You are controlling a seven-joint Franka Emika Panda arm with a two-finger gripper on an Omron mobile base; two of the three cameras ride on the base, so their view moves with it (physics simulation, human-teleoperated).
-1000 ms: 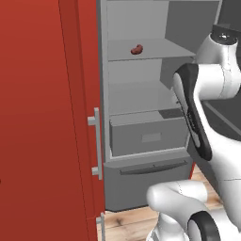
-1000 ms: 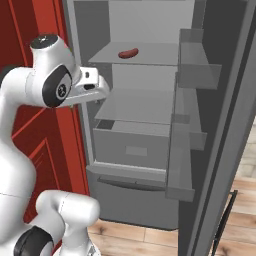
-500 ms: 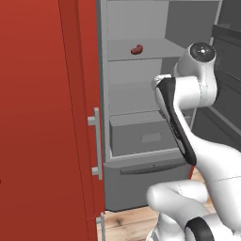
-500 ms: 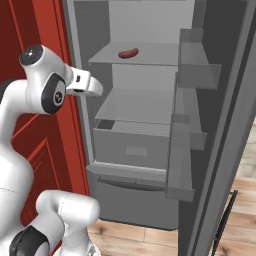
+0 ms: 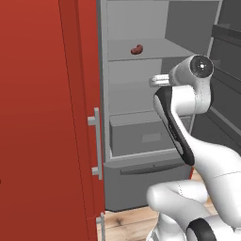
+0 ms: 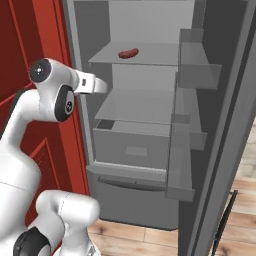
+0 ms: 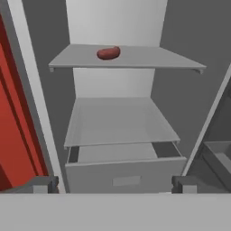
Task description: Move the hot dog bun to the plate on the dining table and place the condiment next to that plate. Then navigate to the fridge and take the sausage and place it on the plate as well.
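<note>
Hand view looks straight into the open fridge [image 7: 117,27]: the sausage [image 7: 108,53] lies on the upper shelf [image 7: 149,56], left of its middle, with an empty lower shelf and a drawer [image 7: 126,173] under it. My claw [image 7: 115,184] is spread wide and holds nothing; its two dark tips stand far apart at the bottom of that view, level with the drawer front. Over the last second I have swung my upper arm up and round, so that in the left base view my wrist [image 5: 160,81] has moved further left and now points into the fridge between the two shelves, and in the right base view it reaches past the fridge's left wall. The sausage has not stirred, and the red cabinets [image 5: 42,117] beside the fridge sit where they did, so the base has stayed put. I judge this the approach for the fridge part of the job: my hand is aimed, but well short of the sausage and below it. I still need to rise to the upper shelf and go deeper before closing.
</note>
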